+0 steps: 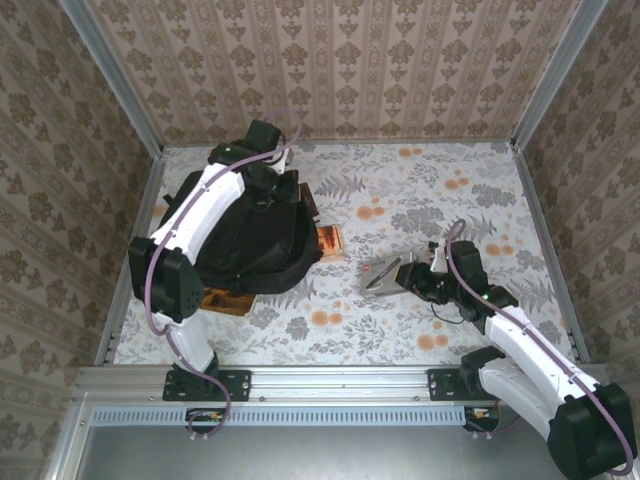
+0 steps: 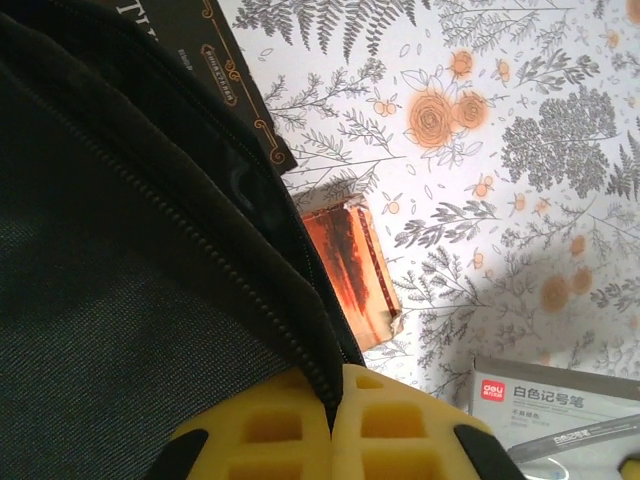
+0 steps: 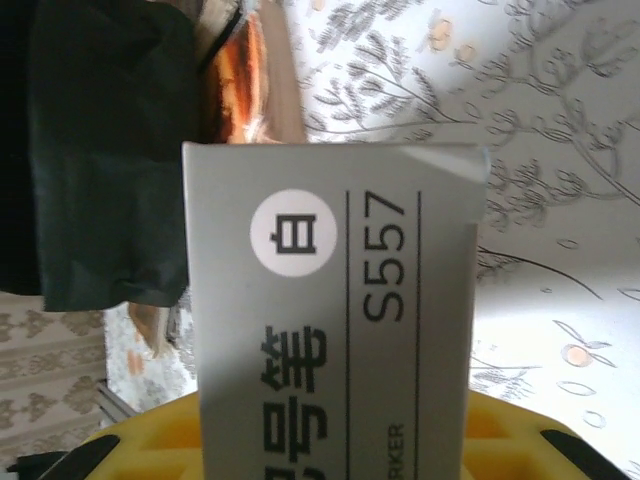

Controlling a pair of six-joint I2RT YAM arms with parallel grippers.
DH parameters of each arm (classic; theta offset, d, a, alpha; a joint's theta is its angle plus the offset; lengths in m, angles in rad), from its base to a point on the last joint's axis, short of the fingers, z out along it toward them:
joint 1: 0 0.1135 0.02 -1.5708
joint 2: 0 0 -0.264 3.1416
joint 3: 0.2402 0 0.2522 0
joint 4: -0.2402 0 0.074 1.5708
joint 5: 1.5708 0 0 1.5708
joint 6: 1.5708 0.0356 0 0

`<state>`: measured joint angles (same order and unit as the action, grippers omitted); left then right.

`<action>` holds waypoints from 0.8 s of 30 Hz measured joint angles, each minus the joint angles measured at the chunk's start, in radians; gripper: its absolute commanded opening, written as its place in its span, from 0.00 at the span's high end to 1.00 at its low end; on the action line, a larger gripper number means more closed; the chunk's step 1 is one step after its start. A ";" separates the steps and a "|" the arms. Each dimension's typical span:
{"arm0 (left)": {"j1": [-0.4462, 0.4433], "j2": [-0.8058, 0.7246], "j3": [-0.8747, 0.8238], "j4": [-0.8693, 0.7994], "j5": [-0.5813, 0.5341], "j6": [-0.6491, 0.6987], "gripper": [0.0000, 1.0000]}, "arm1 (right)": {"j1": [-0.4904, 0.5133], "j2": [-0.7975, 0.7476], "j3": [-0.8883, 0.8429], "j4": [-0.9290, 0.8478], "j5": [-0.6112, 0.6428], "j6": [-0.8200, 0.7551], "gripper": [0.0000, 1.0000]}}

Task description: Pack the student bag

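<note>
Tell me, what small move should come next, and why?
Probably the left gripper should lift a little: it is shut on the zipper edge of the student bag, and the right gripper holds a grey marker box to go in.

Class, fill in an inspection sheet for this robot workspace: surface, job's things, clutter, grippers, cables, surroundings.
Surface: floral-print table cover, lying flat.
Job's things: black fabric student bag lies at left; orange-brown book and dark gold-ornamented book poke out beside it; grey cardboard marker box is further right.
Clutter: nothing seen.
Grippers: left gripper shut on the bag's zipper edge; right gripper shut on the marker box.
Cables: purple cable runs along each arm.
Surroundings: patterned wallpaper walls; aluminium frame rail in front.
</note>
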<state>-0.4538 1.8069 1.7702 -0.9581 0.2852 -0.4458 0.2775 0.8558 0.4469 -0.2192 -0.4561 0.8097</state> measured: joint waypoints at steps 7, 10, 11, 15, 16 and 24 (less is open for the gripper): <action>0.069 -0.040 0.002 0.000 0.119 -0.048 0.93 | 0.043 0.059 0.184 0.061 -0.026 0.071 0.68; 0.114 -0.061 0.004 0.006 0.214 -0.101 0.93 | 0.087 0.106 0.286 0.107 -0.027 0.096 0.68; 0.128 -0.065 0.004 0.011 0.245 -0.122 0.93 | 0.105 0.130 0.322 0.120 -0.026 0.105 0.68; 0.151 -0.069 0.004 0.040 0.332 -0.191 0.91 | 0.183 0.254 0.447 0.164 -0.021 0.121 0.68; 0.153 -0.070 0.004 0.051 0.351 -0.211 0.90 | 0.203 0.292 0.477 0.171 -0.018 0.126 0.69; 0.180 -0.139 -0.043 0.207 0.460 -0.404 0.93 | 0.312 0.668 0.730 0.198 0.032 0.159 0.69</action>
<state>-0.2741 1.6676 1.7275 -0.7513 0.7448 -0.8497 0.5892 1.5238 1.1770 -0.0208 -0.4244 0.9691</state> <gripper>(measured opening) 0.082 0.337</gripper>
